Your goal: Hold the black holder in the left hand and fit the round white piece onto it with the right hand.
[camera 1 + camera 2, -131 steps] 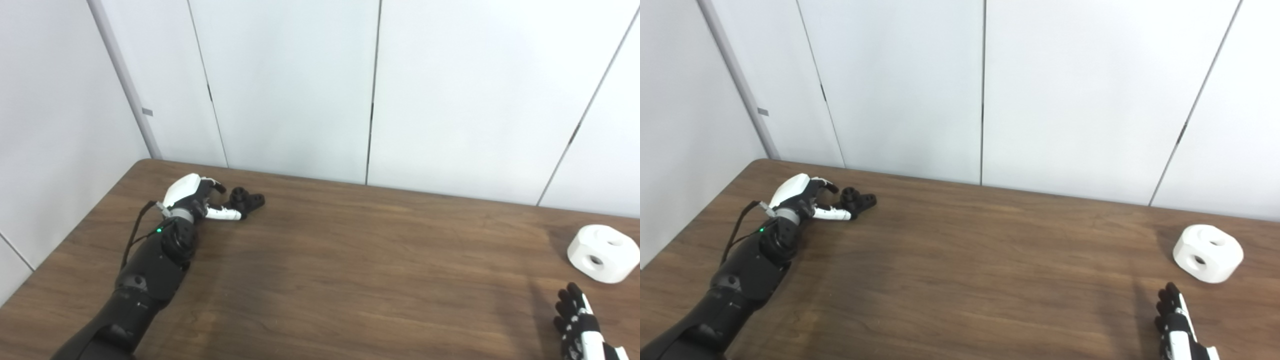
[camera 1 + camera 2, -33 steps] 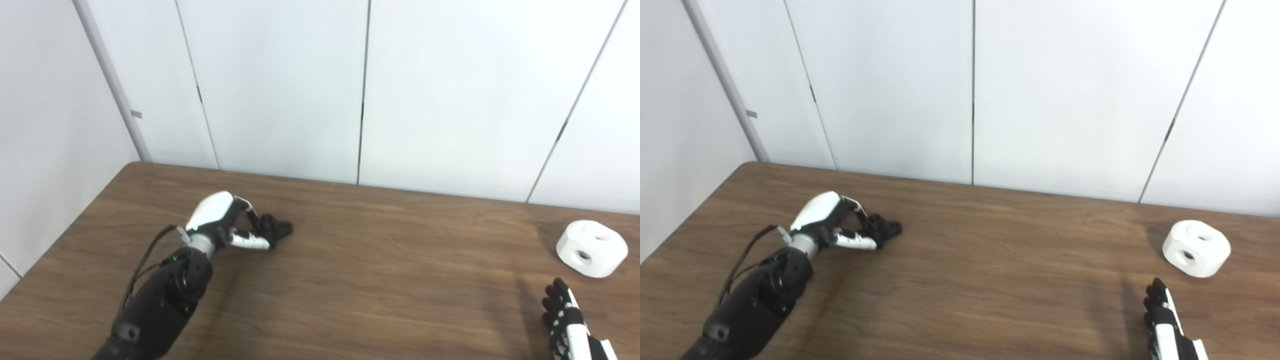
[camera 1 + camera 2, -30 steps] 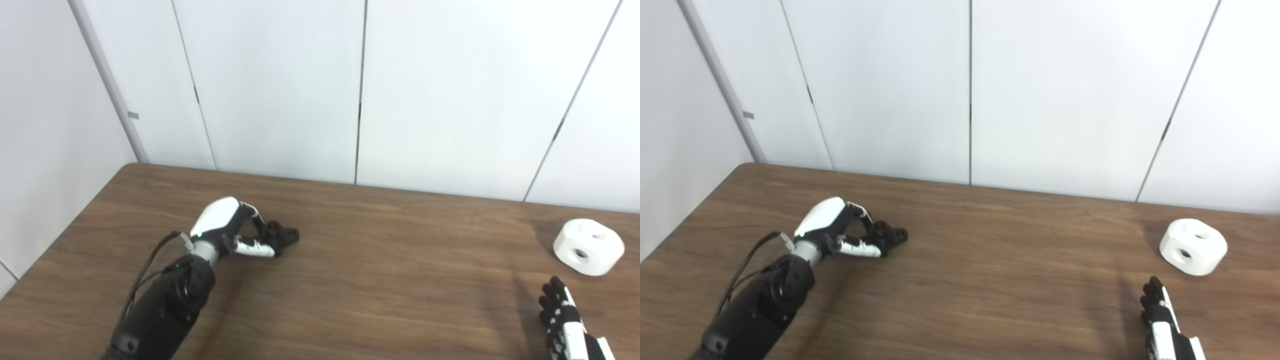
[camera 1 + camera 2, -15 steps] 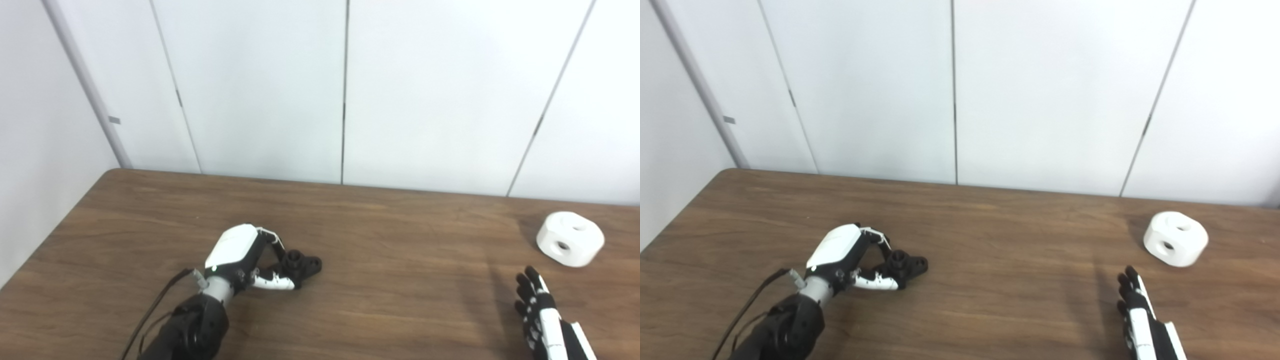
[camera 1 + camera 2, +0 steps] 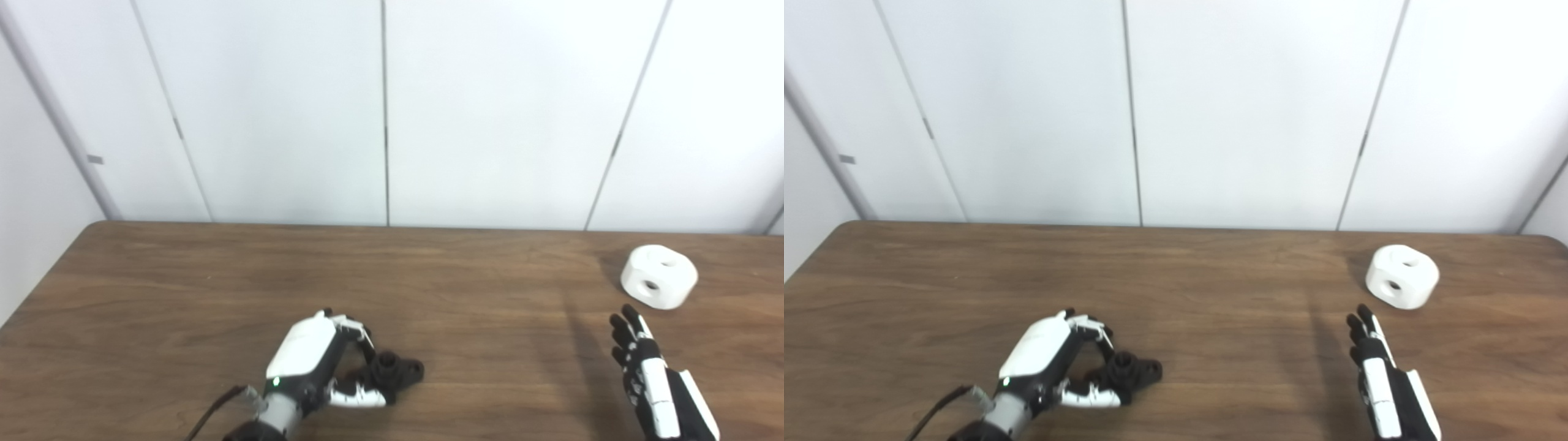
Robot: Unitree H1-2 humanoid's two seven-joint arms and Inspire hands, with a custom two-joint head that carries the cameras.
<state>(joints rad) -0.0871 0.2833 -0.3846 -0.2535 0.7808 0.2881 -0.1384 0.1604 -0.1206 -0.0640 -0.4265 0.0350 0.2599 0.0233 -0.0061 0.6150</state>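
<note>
My left hand (image 5: 318,364) has its fingers and thumb closed around the black holder (image 5: 392,371) near the table's front edge, left of centre. The holder is a small dark piece with round sockets; it looks to be just above or on the wood. The round white piece (image 5: 659,285), a chunky disc with holes in its top and side, rests on the table at the back right. My right hand (image 5: 649,380) is open and flat, fingers pointing away, a short way in front and to the left of the white piece and apart from it.
The brown wooden table (image 5: 478,306) fills the lower picture. A white panelled wall (image 5: 386,110) rises right behind its far edge. The table's left edge (image 5: 37,288) runs along a side wall.
The left hand has carried the black holder toward the front and centre of the table. The right hand has risen slightly. The camera has also turned to the right.
</note>
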